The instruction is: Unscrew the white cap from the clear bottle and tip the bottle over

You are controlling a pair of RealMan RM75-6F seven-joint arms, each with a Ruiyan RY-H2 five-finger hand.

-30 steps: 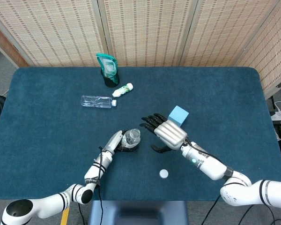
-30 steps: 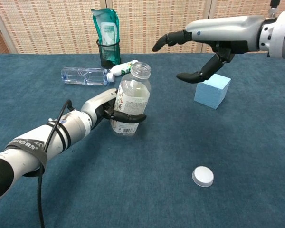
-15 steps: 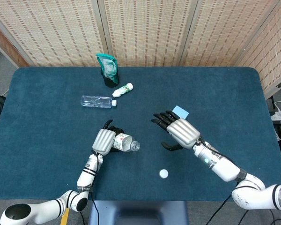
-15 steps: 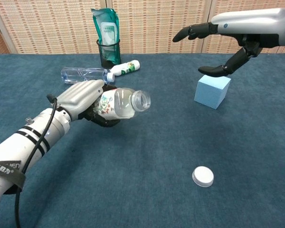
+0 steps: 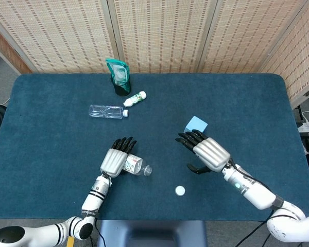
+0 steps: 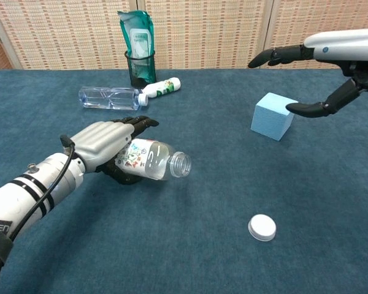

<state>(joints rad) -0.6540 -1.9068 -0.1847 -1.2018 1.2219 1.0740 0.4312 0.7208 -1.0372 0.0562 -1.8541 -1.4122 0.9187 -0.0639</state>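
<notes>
The clear bottle [image 5: 136, 166] [image 6: 153, 162] lies on its side on the blue table, its open mouth pointing right. My left hand [image 5: 115, 160] [image 6: 104, 139] lies over its labelled end with the fingers stretched out straight, the thumb tucked beneath. The white cap [image 5: 180, 191] [image 6: 262, 227] sits by itself on the table, right of the bottle and nearer the front edge. My right hand [image 5: 208, 154] [image 6: 343, 52] hovers in the air with fingers spread and nothing in it, beside the cube and well apart from the bottle.
A light blue cube [image 5: 196, 124] [image 6: 273, 116] stands just behind my right hand. Farther back on the left lie a second clear bottle [image 5: 108, 111] [image 6: 109, 97] and a small white bottle [image 5: 135, 99], by a black cup holding a green pouch [image 5: 119, 77] [image 6: 139, 49].
My left hand tipped the bottle from upright down onto its side, then straightened its fingers over it. My right hand drew back to the right, away from the bottle.
</notes>
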